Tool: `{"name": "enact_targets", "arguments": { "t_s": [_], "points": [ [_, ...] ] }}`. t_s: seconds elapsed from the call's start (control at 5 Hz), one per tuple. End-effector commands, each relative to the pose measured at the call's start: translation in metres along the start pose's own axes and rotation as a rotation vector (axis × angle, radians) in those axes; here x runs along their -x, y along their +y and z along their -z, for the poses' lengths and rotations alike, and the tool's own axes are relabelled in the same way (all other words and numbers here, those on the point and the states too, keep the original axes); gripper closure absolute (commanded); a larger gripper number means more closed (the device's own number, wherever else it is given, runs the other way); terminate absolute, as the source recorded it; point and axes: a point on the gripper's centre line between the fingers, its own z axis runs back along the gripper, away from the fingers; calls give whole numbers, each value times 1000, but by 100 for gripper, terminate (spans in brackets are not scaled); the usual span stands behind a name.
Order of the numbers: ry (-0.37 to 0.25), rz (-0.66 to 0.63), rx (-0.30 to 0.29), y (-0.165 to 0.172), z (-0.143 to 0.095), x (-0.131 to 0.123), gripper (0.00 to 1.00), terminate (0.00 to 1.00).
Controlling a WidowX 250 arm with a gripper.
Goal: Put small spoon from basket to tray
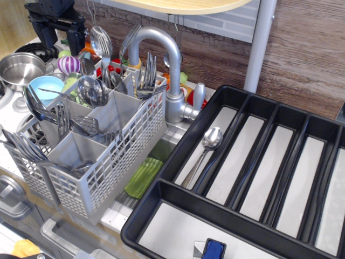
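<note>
Lying along the leftmost long slot of the black tray [323, 127], a small spoon [207, 145] is resting bowl-up toward the far edge. Standing at the counter's left edge, the grey basket [116, 162] is holding big spoons and forks, with a faucet [167, 59] rising just behind it. A steel pot [20, 69] is sitting at the far left corner. The gripper [54, 19] is hanging over that corner; whether its jaws are parted is impossible to tell.

A grey metal faucet [164, 65] arches up behind the cutlery; a round steel pot [20, 69] sits at the far left beside a light blue bowl [46, 86]; a purple striped toy vegetable [68, 65] lies just behind that bowl; a green ribbed cloth [144, 177] lies low in front; a wooden shelf [186, 5] hangs overhead.
</note>
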Motion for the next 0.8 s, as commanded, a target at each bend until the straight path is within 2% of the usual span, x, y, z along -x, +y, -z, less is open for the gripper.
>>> {"name": "enact_targets", "arguments": {
  "t_s": [0.0, 0.6],
  "points": [
    [0, 0, 0, 0, 0, 0, 0, 0],
    [-65, 8, 33, -3, 31, -3, 0, 0]
  ]
}}
